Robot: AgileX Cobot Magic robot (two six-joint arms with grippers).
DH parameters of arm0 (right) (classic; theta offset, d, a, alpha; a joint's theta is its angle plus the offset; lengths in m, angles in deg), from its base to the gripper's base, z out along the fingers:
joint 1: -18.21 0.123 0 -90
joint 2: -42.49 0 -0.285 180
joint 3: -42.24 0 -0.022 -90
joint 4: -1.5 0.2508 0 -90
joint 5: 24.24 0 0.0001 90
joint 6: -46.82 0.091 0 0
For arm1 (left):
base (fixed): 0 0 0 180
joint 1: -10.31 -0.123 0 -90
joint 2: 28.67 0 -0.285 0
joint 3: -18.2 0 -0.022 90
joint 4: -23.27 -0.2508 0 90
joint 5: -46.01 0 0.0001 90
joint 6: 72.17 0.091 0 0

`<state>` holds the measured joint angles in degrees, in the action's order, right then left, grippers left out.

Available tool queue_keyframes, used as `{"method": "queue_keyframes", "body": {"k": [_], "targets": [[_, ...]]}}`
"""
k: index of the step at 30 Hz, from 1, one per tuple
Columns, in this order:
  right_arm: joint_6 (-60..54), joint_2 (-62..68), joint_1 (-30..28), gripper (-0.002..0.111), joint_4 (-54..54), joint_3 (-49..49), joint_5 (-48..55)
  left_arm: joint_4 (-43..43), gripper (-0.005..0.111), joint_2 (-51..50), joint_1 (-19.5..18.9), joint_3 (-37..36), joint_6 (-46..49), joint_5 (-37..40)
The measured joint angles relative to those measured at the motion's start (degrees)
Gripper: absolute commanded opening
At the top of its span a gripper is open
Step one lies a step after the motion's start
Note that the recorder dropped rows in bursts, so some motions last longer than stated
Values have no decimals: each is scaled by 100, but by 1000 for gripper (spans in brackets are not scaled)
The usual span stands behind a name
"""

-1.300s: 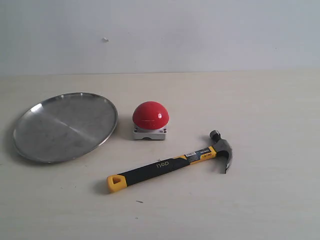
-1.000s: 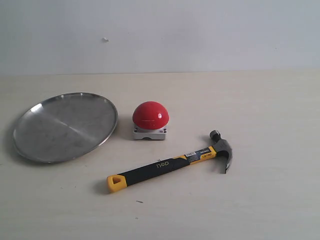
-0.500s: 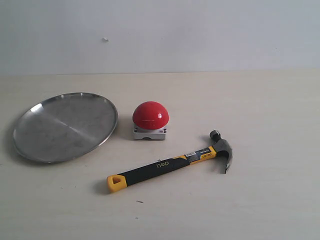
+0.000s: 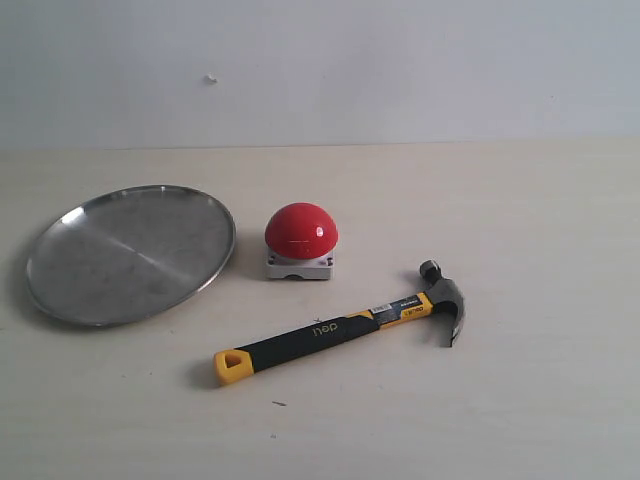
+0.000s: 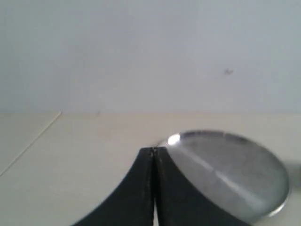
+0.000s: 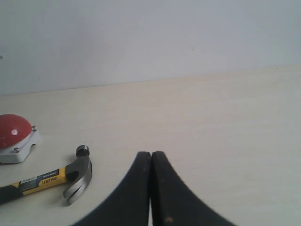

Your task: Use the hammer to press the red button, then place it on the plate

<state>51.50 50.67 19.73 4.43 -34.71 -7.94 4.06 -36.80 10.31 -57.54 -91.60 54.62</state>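
Left gripper [image 5: 153, 149]: jaws were fully closed, the tips meeting along one line, with nothing gripped and nothing touched. It hung above the pale worktop [image 4: 520, 210], with the near rim of the plate [image 4: 130, 253] just beyond the tips.

Right gripper [image 6: 150, 153]: jaws were likewise pressed together tip to tip, with no object between them. It was poised over bare worktop, clear of the hammer head.

The claw hammer [image 4: 340, 328] lay flat on the worktop in the exterior view. It ran diagonally, with its yellow handle end toward the front left and its dark steel head toward the right, claw pointing forward. The red button [image 4: 301, 229] sat on its grey base just behind the handle, apart from it. The round silver plate rested to the left of the button, near it but not touching.
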Motion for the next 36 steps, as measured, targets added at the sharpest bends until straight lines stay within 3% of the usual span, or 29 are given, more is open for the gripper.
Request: {"method": "queue_keyframes", "body": {"k": [3,8,13,17,20,22,26,27,29,31,33,36], "targets": [[0,0,0,0,0,0,0,0,0,0,0,0,-132,-1285],[0,0,0,0,0,0,0,12,0,3,0,0,-1383,-3084],[0,0,0,0,0,0,0,499,0,13,0,0,-2005,-4300],[0,0,0,0,0,0,0,1096,0,-155,0,282,-2067,-4595],[0,0,0,0,0,0,0,1203,0,-577,0,828,-2098,-4222],[0,0,0,0,0,0,0,1093,0,-1214,0,1565,-2111,-3748],[0,0,0,0,0,0,0,-680,0,-2982,0,3064,-2460,-2760],[0,0,0,0,0,0,0,-1597,0,-3592,0,3527,-3003,-1942],[0,0,0,0,0,0,0,-2422,0,-4442,24,3984,-3441,-598],[0,0,0,0,0,0,0,-2617,0,-5309,142,4231,-3016,439],[0,0,0,0,0,0,0,-2136,0,-6203,441,4469,-1860,1154],[0,0,0,0,0,0,0,-455,0,-7436,1128,5385,908,2656]]}}
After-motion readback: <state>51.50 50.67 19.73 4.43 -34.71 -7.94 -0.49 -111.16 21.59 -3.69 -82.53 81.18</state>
